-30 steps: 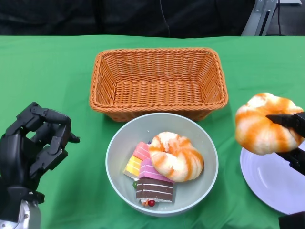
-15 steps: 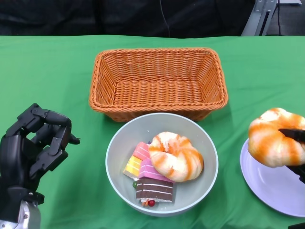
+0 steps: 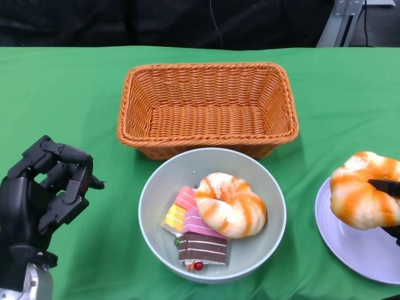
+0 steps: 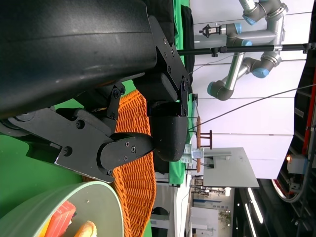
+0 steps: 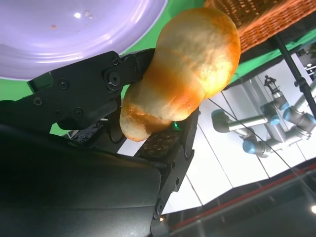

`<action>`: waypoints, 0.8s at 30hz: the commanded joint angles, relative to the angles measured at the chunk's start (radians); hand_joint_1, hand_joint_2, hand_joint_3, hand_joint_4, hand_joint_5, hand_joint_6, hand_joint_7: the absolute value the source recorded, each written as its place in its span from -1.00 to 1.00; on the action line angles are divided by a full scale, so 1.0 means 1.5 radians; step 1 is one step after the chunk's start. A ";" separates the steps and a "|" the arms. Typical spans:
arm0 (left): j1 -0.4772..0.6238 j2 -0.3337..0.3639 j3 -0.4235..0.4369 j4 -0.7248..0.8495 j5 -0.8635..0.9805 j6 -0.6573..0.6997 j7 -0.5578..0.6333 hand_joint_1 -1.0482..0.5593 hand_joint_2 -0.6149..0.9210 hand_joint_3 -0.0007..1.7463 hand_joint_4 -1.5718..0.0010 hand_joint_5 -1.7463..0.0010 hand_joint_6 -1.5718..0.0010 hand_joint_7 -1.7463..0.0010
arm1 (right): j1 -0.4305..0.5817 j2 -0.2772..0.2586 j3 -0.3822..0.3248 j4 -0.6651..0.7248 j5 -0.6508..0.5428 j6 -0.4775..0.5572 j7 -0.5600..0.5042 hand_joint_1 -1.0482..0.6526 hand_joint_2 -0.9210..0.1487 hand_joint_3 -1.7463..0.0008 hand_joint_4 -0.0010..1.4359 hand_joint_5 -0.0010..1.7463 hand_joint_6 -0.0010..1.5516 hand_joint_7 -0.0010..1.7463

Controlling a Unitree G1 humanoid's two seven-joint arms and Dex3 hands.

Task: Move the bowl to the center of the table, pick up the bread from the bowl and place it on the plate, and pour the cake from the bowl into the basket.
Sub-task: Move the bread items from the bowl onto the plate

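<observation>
A grey-green bowl (image 3: 156,187) sits in front of the orange wicker basket (image 3: 207,106). In it lie one orange-streaked bread (image 3: 230,205) and several cake slices (image 3: 194,234). My right hand (image 3: 390,206) grips a second bread (image 3: 364,198) just above the lavender plate (image 3: 365,250) at the right edge. The right wrist view shows the bread (image 5: 187,69) pinched between black fingers (image 5: 94,94), with the plate (image 5: 74,34) close behind it. My left hand (image 3: 44,200) hovers over the green cloth left of the bowl, fingers curled, holding nothing. The left wrist view catches the bowl rim (image 4: 74,197).
Green cloth (image 3: 62,94) covers the table, with its far edge against a dark background. The basket's inside holds nothing. Robot arms on stands (image 4: 247,64) show far off in the wrist views.
My right hand has carried the bread rightward and lower, closer to the plate. The left hand, bowl and basket have stayed put.
</observation>
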 commanded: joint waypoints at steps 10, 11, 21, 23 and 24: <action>0.004 0.015 0.004 0.006 0.004 -0.019 -0.007 0.18 0.76 -0.17 0.06 -0.82 0.02 -0.45 | -0.039 0.005 0.022 0.065 0.025 0.007 0.026 0.12 -0.92 0.99 0.25 0.13 0.44 -0.60; 0.005 0.015 0.004 0.005 0.006 -0.019 -0.003 0.18 0.75 -0.17 0.06 -0.82 0.01 -0.44 | -0.040 0.005 0.022 0.068 0.030 0.008 0.034 0.10 -0.92 0.99 0.24 0.12 0.44 -0.61; 0.009 0.012 0.004 -0.006 0.003 -0.012 -0.002 0.17 0.74 -0.17 0.07 -0.81 0.01 -0.44 | -0.059 0.005 0.038 0.112 0.030 -0.005 0.029 0.10 -0.93 0.99 0.25 0.18 0.47 -0.68; 0.009 0.012 0.004 -0.006 0.002 -0.012 -0.003 0.17 0.74 -0.17 0.07 -0.81 0.01 -0.44 | -0.061 0.004 0.041 0.118 0.029 -0.001 0.026 0.10 -0.94 0.99 0.24 0.19 0.47 -0.69; 0.008 0.012 0.004 -0.003 0.002 -0.016 -0.005 0.18 0.74 -0.16 0.07 -0.82 0.01 -0.45 | -0.062 0.004 0.043 0.121 0.029 0.003 0.027 0.09 -0.94 0.99 0.24 0.19 0.47 -0.70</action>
